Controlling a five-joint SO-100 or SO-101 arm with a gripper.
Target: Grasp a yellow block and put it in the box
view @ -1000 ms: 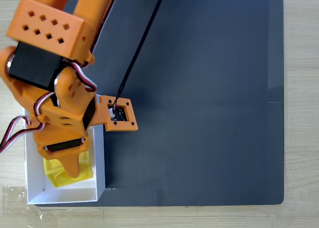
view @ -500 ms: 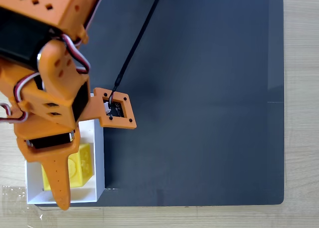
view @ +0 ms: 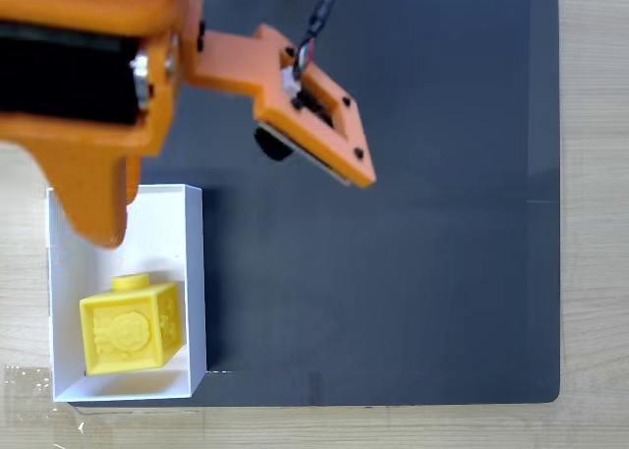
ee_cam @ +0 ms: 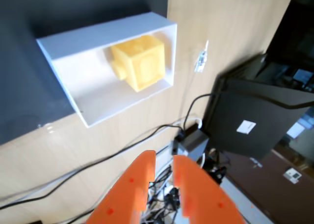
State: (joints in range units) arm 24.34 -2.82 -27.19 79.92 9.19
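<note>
The yellow block (view: 130, 327) lies inside the white box (view: 196, 272) at the lower left of the fixed view, with its stud pointing toward the top of the picture. In the wrist view the yellow block (ee_cam: 138, 61) sits toward the right end of the box (ee_cam: 64, 62). My orange gripper (view: 101, 228) hangs high above the box's upper end, apart from the block. Seen from the wrist, the gripper (ee_cam: 164, 159) points past the box over the wooden table. Its jaws stand nearly together with a narrow slit and hold nothing.
A dark mat (view: 413, 252) covers most of the wooden table (view: 595, 213); the box sits at its lower left corner. The orange camera mount (view: 316, 125) juts over the mat. Beyond the table edge lie cables (ee_cam: 98, 160) and a black case (ee_cam: 255, 116).
The arm has lifted and drawn back toward the top of the fixed view. The block, earlier under the finger, now lies uncovered and free in the box.
</note>
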